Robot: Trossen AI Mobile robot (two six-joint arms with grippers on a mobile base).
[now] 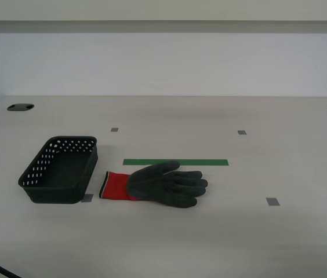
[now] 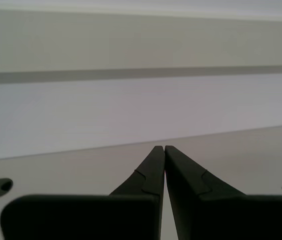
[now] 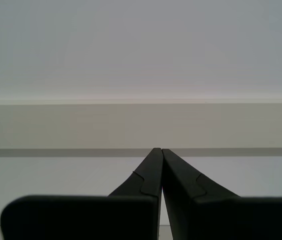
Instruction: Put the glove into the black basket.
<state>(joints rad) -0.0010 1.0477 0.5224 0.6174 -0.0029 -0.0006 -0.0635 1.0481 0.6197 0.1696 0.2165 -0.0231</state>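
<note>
My first gripper (image 3: 159, 149) has its jaws pressed together tip to tip with nothing between them, and past the tips I see only a pale wall and a ledge, no part of the work. My second gripper (image 2: 160, 147) is the same: jaws closed tight, empty, aimed over the bare far side of the table (image 2: 261, 150) toward the wall. Neither arm shows in the exterior view, so both sit well back from the things I have to handle.

Out on the table, the glove (image 1: 162, 184) lies flat, palm and fingers dark grey, its red cuff turned toward the black basket (image 1: 61, 170). The cuff's white edge is just beside the basket's nearer side wall, apart from it by a narrow strip of tabletop. The fingers point away from the basket, toward the exterior view's right. A strip of green tape (image 1: 175, 162) lies just behind the glove, and small grey markers (image 1: 272, 201) dot the table around it.

The basket stands upright and looks empty, with nothing in it as far as I can tell.

So I judge the task not yet begun. All of it is left: bring a gripper to the glove, open, take hold, lift, carry it over the basket's rim, and let go.
</note>
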